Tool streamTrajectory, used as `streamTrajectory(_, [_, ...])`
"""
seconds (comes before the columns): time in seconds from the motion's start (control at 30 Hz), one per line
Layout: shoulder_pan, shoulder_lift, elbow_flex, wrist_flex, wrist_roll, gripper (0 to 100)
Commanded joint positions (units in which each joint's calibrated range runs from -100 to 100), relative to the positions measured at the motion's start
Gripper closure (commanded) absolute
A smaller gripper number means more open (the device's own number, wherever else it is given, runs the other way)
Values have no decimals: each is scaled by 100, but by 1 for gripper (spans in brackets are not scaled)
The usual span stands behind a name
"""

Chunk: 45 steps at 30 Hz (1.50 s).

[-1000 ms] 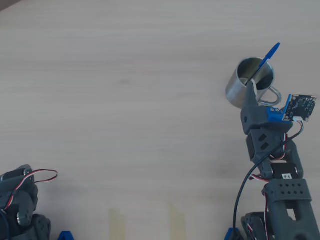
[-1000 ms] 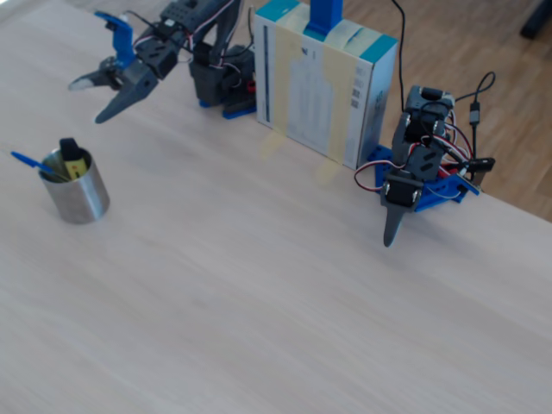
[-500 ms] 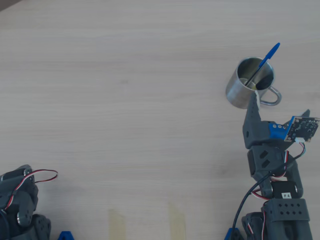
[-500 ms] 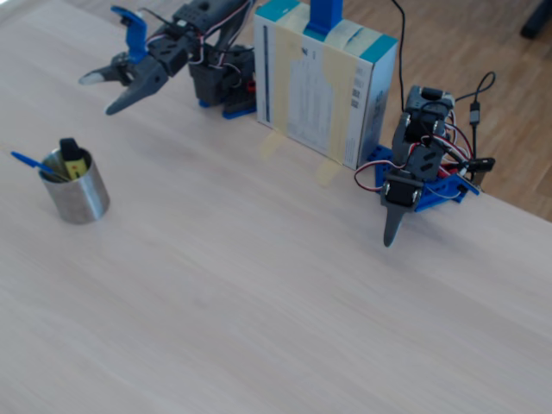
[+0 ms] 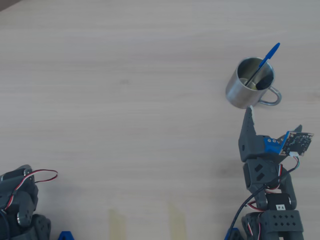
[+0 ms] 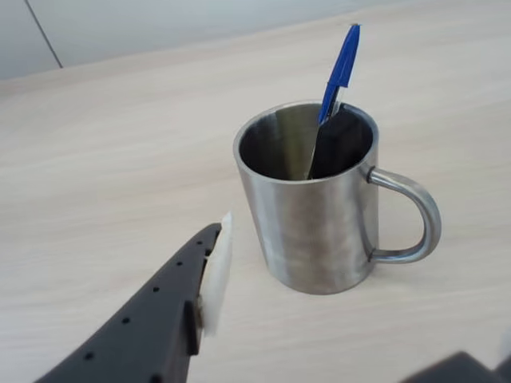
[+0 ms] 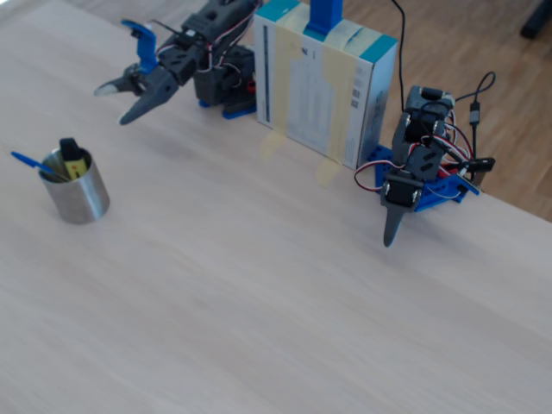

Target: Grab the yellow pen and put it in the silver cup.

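The hand [image 7: 123,99] hangs empty above the worktop [image 7: 259,285], its fingers spread apart, well clear of the silver cup [image 7: 75,192] ahead of it. The yellow pen [image 7: 71,157] stands inside that cup, black cap up, beside a blue ballpoint [image 6: 339,68]. In the wrist view only the dark cap shows; the second finger is cut off.

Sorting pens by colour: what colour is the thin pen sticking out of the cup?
Blue. The pen shows best in the wrist view.
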Motion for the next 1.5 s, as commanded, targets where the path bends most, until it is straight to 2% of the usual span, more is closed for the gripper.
streamTrajectory(0.0, [-38, -291, 135, 7, -24, 48])
streamTrajectory(1.47, [84, -2594, 198, 4700, -34, 48])
